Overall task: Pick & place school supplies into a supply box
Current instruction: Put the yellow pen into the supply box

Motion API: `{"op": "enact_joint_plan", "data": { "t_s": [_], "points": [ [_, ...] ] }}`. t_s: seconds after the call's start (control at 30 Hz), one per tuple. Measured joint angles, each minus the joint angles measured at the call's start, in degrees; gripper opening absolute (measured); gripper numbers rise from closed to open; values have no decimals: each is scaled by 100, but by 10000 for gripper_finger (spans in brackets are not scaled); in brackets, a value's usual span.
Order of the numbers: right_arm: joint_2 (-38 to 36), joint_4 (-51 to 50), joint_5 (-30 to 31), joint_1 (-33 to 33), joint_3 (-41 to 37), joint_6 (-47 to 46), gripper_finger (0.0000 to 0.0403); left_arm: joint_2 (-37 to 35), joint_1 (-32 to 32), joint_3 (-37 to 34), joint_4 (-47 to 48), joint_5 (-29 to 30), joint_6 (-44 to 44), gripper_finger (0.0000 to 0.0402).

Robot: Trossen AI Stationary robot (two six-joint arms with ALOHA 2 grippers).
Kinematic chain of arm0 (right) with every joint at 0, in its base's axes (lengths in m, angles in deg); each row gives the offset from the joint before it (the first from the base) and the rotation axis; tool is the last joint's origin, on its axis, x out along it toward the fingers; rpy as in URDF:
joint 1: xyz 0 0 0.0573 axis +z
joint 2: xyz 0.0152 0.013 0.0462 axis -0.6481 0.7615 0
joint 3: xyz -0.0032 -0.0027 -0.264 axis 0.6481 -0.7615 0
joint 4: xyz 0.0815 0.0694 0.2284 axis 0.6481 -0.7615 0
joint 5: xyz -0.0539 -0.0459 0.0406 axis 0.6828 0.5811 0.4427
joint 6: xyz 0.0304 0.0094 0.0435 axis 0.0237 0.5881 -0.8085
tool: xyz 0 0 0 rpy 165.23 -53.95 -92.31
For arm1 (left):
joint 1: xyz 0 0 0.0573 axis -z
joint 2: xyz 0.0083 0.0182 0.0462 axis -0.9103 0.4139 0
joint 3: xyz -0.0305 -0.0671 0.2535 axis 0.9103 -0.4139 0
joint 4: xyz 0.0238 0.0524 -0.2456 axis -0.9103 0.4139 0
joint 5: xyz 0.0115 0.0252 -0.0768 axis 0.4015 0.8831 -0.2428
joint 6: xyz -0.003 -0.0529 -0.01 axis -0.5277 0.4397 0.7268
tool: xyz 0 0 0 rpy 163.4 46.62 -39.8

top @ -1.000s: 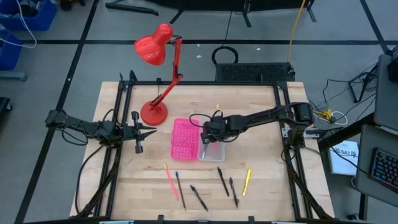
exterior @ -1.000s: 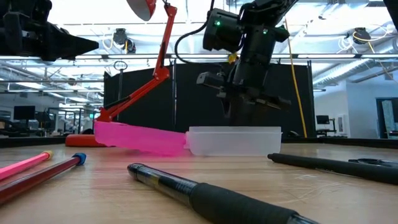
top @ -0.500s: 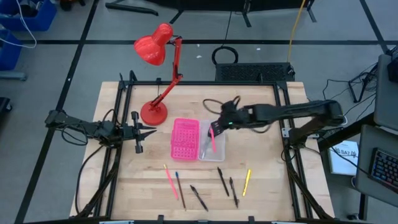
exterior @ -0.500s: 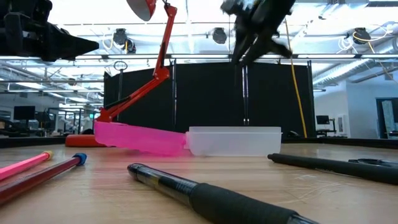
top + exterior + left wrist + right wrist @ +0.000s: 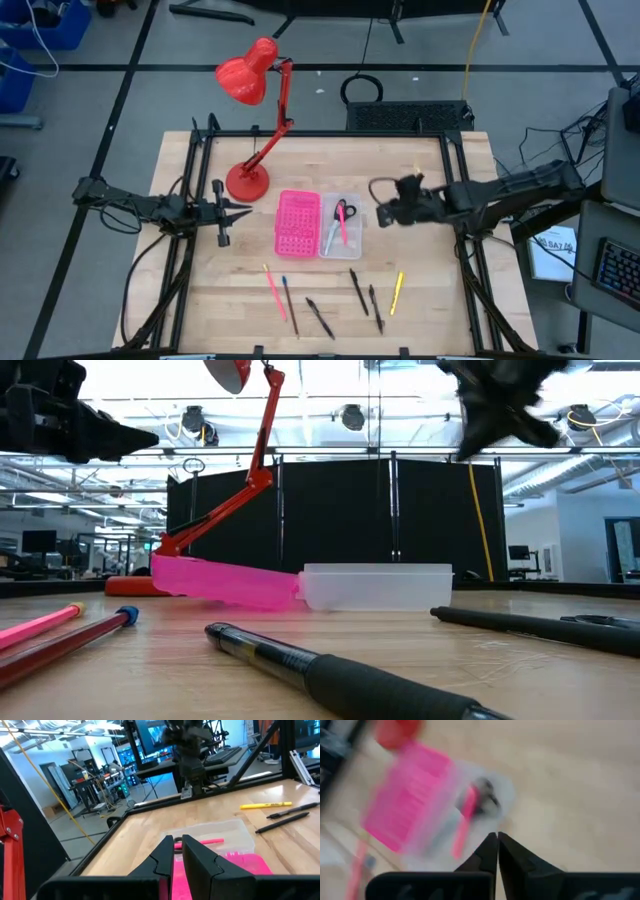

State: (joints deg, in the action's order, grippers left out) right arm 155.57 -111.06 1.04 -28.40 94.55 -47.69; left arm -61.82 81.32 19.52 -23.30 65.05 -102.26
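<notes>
The clear supply box (image 5: pixel 352 243) stands mid-table, beside a pink perforated tray (image 5: pixel 297 222). Inside it lie a pink pen (image 5: pixel 344 230) and black-handled scissors (image 5: pixel 341 210). Several more pens and pencils lie on the wood near the front edge, among them a pink one (image 5: pixel 270 290), a black one (image 5: pixel 320 318) and a yellow one (image 5: pixel 397 292). My right gripper (image 5: pixel 384 214) hovers shut and holds nothing, just right of the box and well above the table (image 5: pixel 485 430). My left gripper (image 5: pixel 243 211) waits left of the pink tray, its fingers nearly together (image 5: pixel 177 845).
A red desk lamp (image 5: pixel 247 181) stands at the back left, its arm reaching up and back. Black frame rails (image 5: pixel 456 180) run along both table sides. Bare wood lies between the trays and the row of pens.
My right gripper has risen from over the supply box and drawn back toward the table's right edge, its fingers coming together. The pink pen now lies in the box beside the scissors.
</notes>
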Motion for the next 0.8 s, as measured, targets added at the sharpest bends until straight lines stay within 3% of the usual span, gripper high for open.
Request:
{"op": "enact_joint_plan", "data": {
  "t_s": [0.17,0.27,0.37,0.47,0.63,0.8],
  "points": [
    [-6,-158,-273,532,-667,-869,1,0,0,0,86,2,48,47],
    [81,411,-451,894,-996,-627,1,2,0,0,83,2,146,47],
    [282,998,-310,1225,-979,237,0,1,0,0,82,4,146,47],
    [628,836,-427,1324,-427,1233,0,0,0,0,99,7,128,47],
    [1298,-1018,-592,1098,1353,2876,0,1,0,0,162,53,-48,47],
    [1696,-2456,-739,999,2338,6112,0,0,0,0,166,59,-389,47]
  ]
}}
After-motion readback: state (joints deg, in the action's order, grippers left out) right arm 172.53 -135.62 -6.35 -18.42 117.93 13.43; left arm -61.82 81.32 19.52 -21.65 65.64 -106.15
